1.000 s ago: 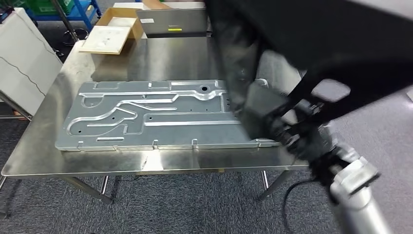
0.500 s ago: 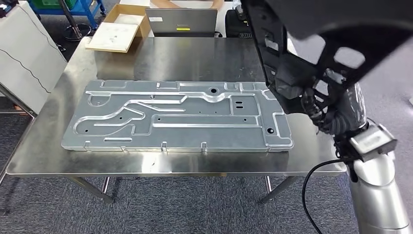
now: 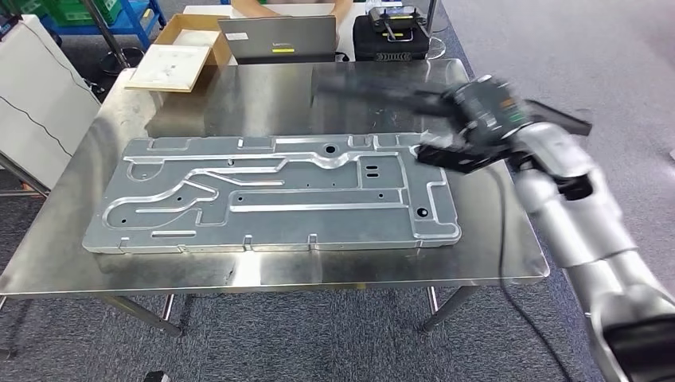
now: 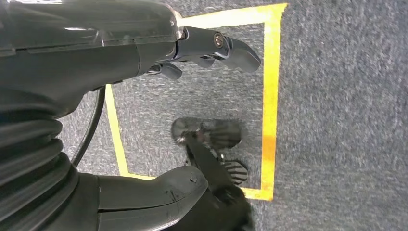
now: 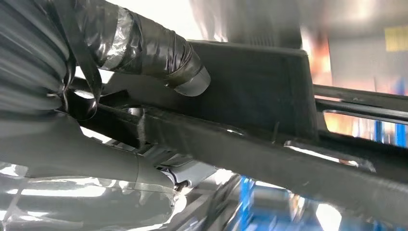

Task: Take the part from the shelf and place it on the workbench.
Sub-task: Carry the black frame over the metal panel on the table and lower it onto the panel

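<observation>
The right hand (image 3: 477, 119) is clamped on the part (image 3: 382, 94), a dark, flat plastic piece that is blurred in the head view; in the right wrist view the taped thumb (image 5: 159, 53) presses on its black wall (image 5: 250, 106), with the other fingers under it, so the grip looks firm. The part hangs above the far right area of the workbench (image 3: 263, 274), not yet on it. Its long axis runs approx. left-right, from the hand toward the far middle of the table, and its free end points left. Under its near side lies a large grey metal panel (image 3: 271, 195), which takes most of the surface, w/ bare steel only along the far strip and the other edges. So the relation that matters, I think: the part is left of the hand and over the far strip, and the free place for it is just below and a bit farther than the panel's far edge. The right arm is the only one near; the left hand (image 4: 202, 53) hangs over the carpet with yellow tape lines (image 4: 269, 96), fingers apart, holding nothing. Risk: the part's near edge lands on the panel instead of the bench.
</observation>
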`<act>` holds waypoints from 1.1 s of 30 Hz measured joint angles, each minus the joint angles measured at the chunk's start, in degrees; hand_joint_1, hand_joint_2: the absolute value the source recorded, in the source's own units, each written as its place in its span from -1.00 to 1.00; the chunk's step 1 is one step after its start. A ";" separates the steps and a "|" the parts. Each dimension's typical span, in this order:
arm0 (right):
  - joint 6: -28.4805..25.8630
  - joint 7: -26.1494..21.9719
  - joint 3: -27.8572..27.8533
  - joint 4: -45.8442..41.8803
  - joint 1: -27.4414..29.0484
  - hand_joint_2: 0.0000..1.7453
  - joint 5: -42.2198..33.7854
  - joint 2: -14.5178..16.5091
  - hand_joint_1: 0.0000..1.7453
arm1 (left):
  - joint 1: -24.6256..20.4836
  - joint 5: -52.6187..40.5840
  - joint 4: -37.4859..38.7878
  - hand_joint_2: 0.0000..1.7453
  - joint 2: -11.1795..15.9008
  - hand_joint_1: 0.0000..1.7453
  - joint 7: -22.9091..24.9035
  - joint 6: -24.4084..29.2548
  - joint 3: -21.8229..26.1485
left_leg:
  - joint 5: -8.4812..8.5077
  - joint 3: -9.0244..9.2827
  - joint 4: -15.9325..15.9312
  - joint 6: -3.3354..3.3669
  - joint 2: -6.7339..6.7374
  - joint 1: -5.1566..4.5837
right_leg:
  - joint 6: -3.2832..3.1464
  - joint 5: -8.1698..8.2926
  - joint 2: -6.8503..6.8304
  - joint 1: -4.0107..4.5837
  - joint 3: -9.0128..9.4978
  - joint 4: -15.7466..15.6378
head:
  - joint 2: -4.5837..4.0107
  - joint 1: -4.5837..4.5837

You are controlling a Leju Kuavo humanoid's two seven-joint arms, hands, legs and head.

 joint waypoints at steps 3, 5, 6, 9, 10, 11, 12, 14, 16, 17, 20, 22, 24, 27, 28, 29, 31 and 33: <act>-0.70 0.24 7.09 9.20 -2.43 1.00 4.08 4.21 1.00 | -0.48 -0.54 0.00 1.00 0.02 -1.00 0.19 -0.55 -0.01 | 2.86 3.23 -7.75 0.59 0.09 -0.27 | 0.42 -0.18 0.17 0.31 -0.38 0.46 | 0.00 0.01; -1.08 0.07 11.12 14.78 -3.59 1.00 5.77 7.10 1.00 | -0.59 -0.71 0.00 1.00 0.01 -1.00 -0.01 -1.29 -0.02 | 2.99 3.22 -7.95 0.93 0.03 -0.26 | 0.83 -0.18 0.20 0.37 -0.58 0.51 | 0.00 0.02; -1.06 -0.11 12.74 17.06 -4.05 1.00 6.27 8.37 1.00 | -0.63 -0.79 0.00 1.00 0.00 -1.00 -0.23 -1.70 -0.02 | 3.13 3.29 -8.11 1.17 0.01 -0.14 | 1.07 -0.47 0.19 0.32 -0.69 0.81 | 0.00 0.03; -0.77 -0.86 16.34 22.96 -5.64 1.00 7.07 11.92 1.00 | -0.97 -1.06 0.00 1.00 -0.02 -1.00 -0.97 -2.78 -0.02 | 3.36 3.45 -8.48 1.85 -0.04 0.18 | 1.99 -4.47 0.13 -0.07 -3.92 7.82 | 0.00 0.03; -0.68 -1.03 17.28 24.69 -6.15 1.00 7.16 12.95 1.00 | -1.04 -1.12 0.00 1.00 -0.02 -1.00 -1.10 -3.04 -0.02 | 3.30 3.44 -8.46 1.96 -0.08 0.20 | 2.27 -6.28 0.12 -0.25 -6.03 12.04 | 0.00 0.03; -0.60 -1.20 18.23 26.33 -6.53 1.00 7.23 13.93 1.00 | -1.06 -1.16 0.00 1.00 -0.02 -1.00 -1.17 -3.22 -0.02 | 3.23 3.48 -8.44 1.98 -0.13 0.21 | 2.50 -7.45 0.11 -0.44 -7.97 15.73 | 0.00 0.04; -0.52 -1.35 19.10 27.72 -6.77 1.00 7.29 14.85 1.00 | -1.06 -1.28 0.00 1.00 -0.02 -1.00 -1.19 -3.37 -0.03 | 3.12 3.59 -8.42 1.94 -0.20 0.23 | 2.66 -7.57 0.11 -0.60 -9.18 17.73 | 0.00 0.03; -0.36 -1.68 20.46 29.83 -7.04 1.00 7.37 16.49 1.00 | -1.10 -1.56 0.00 1.00 -0.02 -1.00 -1.19 -3.54 -0.07 | 2.79 4.07 -8.39 1.70 -0.32 0.29 | 2.66 -4.45 0.10 -0.81 -8.23 14.78 | 0.00 0.04; -0.26 -1.83 21.36 31.40 -7.37 1.00 7.40 17.82 1.00 | -1.21 -1.73 0.00 1.00 -0.04 -1.00 -1.19 -3.69 -0.18 | 2.34 4.64 -8.40 1.25 -0.36 0.29 | 2.21 -0.07 0.12 -0.66 -4.49 6.60 | 0.00 0.04; -0.25 -1.92 21.77 32.14 -7.63 1.00 7.40 18.54 1.00 | -1.31 -1.78 0.00 1.00 -0.06 -1.00 -1.20 -3.76 -0.26 | 2.16 4.74 -8.39 0.97 -0.34 0.27 | 1.91 1.03 0.12 -0.47 -3.07 3.38 | 0.00 0.03; -0.37 -2.04 22.59 33.93 -8.03 1.00 7.16 20.50 1.00 | -1.70 -2.19 0.00 1.00 -0.16 -1.00 -1.22 -3.93 -0.56 | 2.08 4.94 -8.90 0.01 -0.16 0.24 | 1.09 1.07 0.14 0.00 -1.97 0.52 | 0.00 0.02; -0.58 -1.36 22.81 35.07 -8.02 1.00 6.62 22.10 1.00 | -1.96 -2.54 0.00 1.00 -0.25 -1.00 -1.24 -3.97 -0.88 | 1.34 4.89 -8.43 -0.54 -0.07 0.35 | 0.40 1.34 0.14 -0.21 -1.46 -0.34 | 0.00 0.02; -0.88 0.05 22.86 36.39 -8.03 0.00 6.00 24.17 0.00 | -2.33 -2.72 0.00 1.00 -0.28 -1.00 -1.31 -4.06 -1.19 | -1.58 2.70 -3.51 -0.89 -0.06 0.47 | -0.26 1.53 0.13 -0.45 -1.06 -0.97 | 0.00 0.01; -0.89 3.14 22.89 39.00 -7.65 -1.00 4.89 27.16 -1.00 | -2.69 -2.89 0.00 1.00 -0.37 -1.00 -1.54 -4.39 -1.40 | -5.75 -2.95 7.70 -1.41 -0.06 0.52 | -0.64 1.38 0.14 -0.28 -0.94 -0.89 | 0.00 -0.01; -0.85 4.24 22.89 39.87 -7.50 -1.00 4.41 28.02 -1.00 | -2.72 -2.96 0.00 0.50 -0.41 -1.00 -1.60 -4.43 -1.43 | -5.19 -3.47 8.30 -1.54 -0.05 0.55 | -0.65 1.29 0.16 -0.26 -0.93 -0.77 | 0.00 -0.01; -0.85 5.19 22.85 40.58 -7.39 -1.00 3.95 28.80 -1.00 | -2.73 -3.03 0.00 0.00 -0.43 -1.00 -1.61 -4.38 -1.45 | -3.72 -2.95 6.77 -1.61 -0.03 0.62 | -0.61 1.18 0.21 -0.28 -0.92 -0.60 | 0.00 -0.01; -1.20 6.70 22.54 41.68 -7.39 -1.00 2.95 30.10 -1.00 | -2.88 -3.24 -0.01 -1.00 -0.50 -1.00 -1.58 -3.91 -1.48 | 0.36 0.77 -1.36 -1.74 0.02 0.81 | -0.22 0.80 0.34 -0.37 -0.87 -0.10 | 0.00 -0.01; -2.78 7.09 21.72 42.42 -7.49 -1.00 1.33 31.06 -1.00 | -3.07 -3.44 -0.02 -1.00 -0.61 -1.00 -1.42 -3.20 -1.51 | 2.39 3.52 -7.19 -1.37 -0.12 0.80 | 0.37 0.48 0.45 -0.23 -1.07 0.52 | 0.00 0.01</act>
